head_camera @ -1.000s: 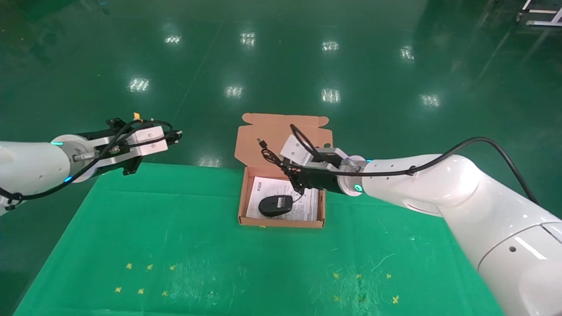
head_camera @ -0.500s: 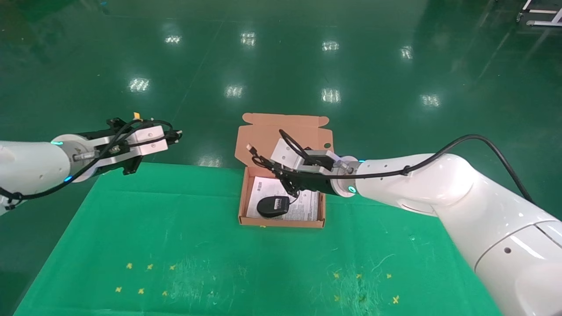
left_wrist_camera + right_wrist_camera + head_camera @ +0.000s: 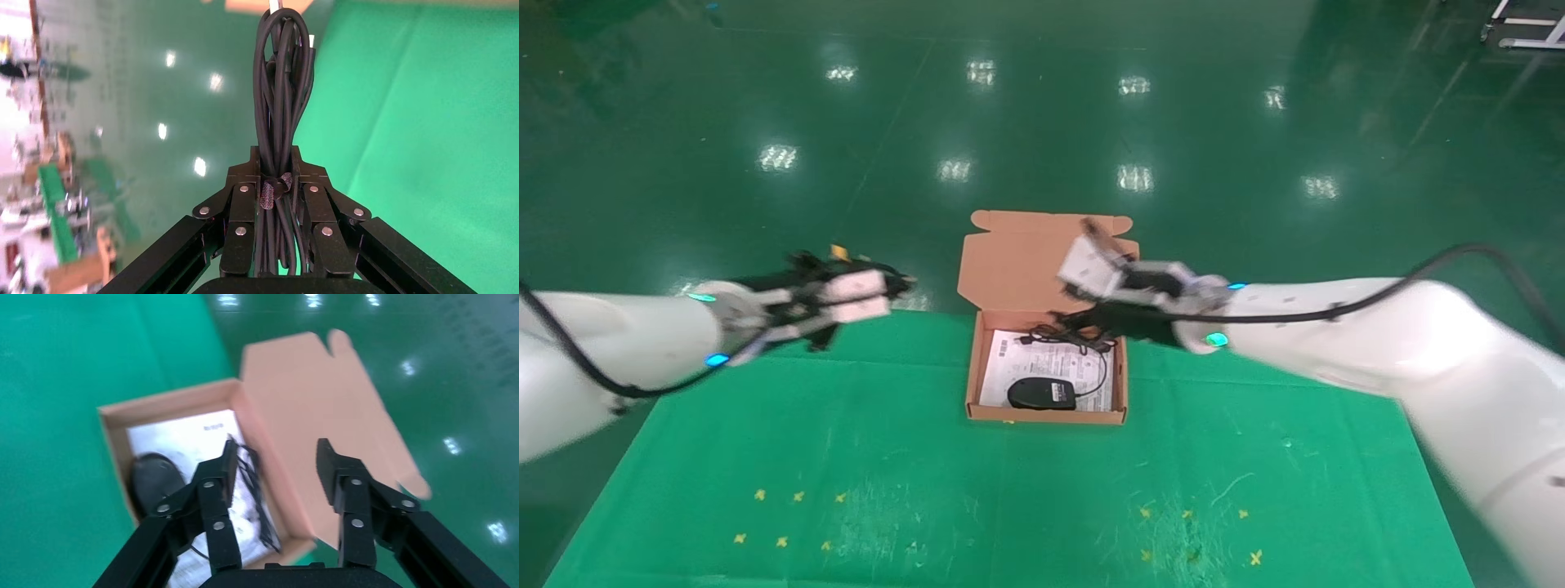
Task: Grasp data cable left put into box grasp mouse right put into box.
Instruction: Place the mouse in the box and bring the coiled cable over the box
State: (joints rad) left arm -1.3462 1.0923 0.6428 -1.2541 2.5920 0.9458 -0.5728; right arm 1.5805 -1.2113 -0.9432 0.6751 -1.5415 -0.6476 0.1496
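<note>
Left pincer is clamping the data cable left of the box, right pincer is hanging apart above the mouse; loops risk snagging the rim.

Black mouse in open box, cable clamped
</note>
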